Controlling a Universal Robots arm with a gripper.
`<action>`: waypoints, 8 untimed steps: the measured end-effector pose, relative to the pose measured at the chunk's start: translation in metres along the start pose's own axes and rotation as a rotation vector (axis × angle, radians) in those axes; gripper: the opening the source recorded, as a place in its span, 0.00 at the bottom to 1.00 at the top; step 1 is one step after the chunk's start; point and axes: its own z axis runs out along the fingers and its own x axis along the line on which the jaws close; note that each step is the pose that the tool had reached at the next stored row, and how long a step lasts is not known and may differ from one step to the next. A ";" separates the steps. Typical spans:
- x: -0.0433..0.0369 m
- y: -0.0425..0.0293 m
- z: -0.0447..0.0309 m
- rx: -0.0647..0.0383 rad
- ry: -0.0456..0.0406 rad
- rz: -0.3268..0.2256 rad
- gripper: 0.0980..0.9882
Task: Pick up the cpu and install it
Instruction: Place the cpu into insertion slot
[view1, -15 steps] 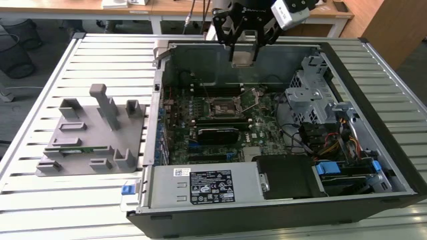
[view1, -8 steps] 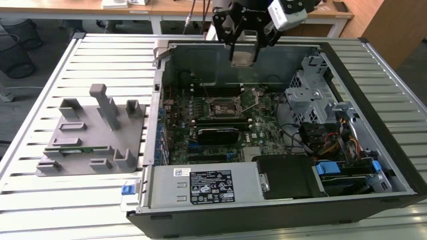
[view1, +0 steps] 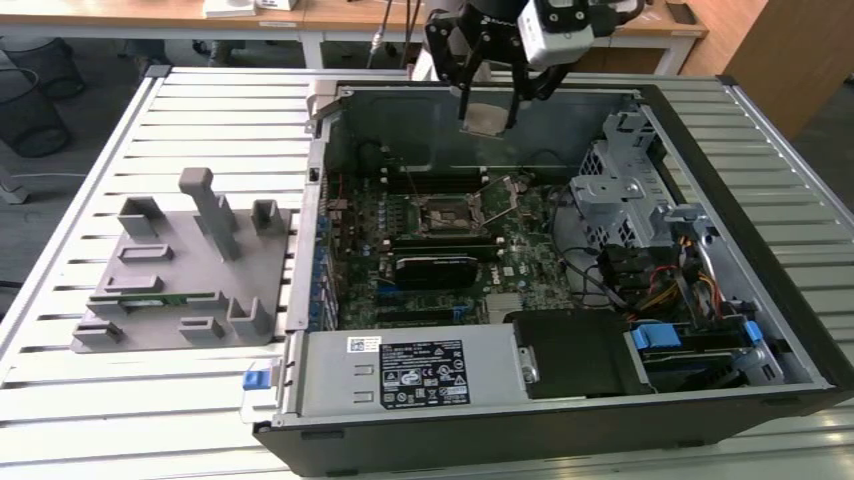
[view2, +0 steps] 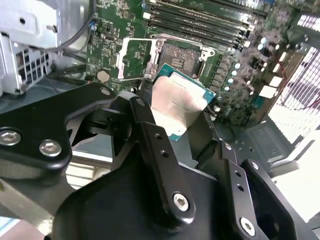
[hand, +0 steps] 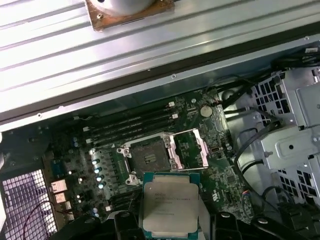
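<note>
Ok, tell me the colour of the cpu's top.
The cpu is silvery grey on top, with a thin teal-green rim; best seen in the first wrist view.

Grey fixture beside open computer case

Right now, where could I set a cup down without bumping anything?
The slatted table is bare between the grey holder and its near edge. The computer case is crowded inside, and the tool holds the cpu over it.

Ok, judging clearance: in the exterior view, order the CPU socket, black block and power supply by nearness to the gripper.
From the gripper, which holds the cpu:
1. CPU socket, mid-board.
2. Black block, just past the socket.
3. Power supply, at the case's near end.
</note>
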 end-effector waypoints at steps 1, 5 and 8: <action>0.0000 0.0000 0.0002 0.000 -0.0011 0.018 0.48; 0.0000 0.0000 0.0006 -0.001 -0.0053 0.087 0.48; 0.0000 0.0000 0.0010 -0.002 -0.0083 0.136 0.48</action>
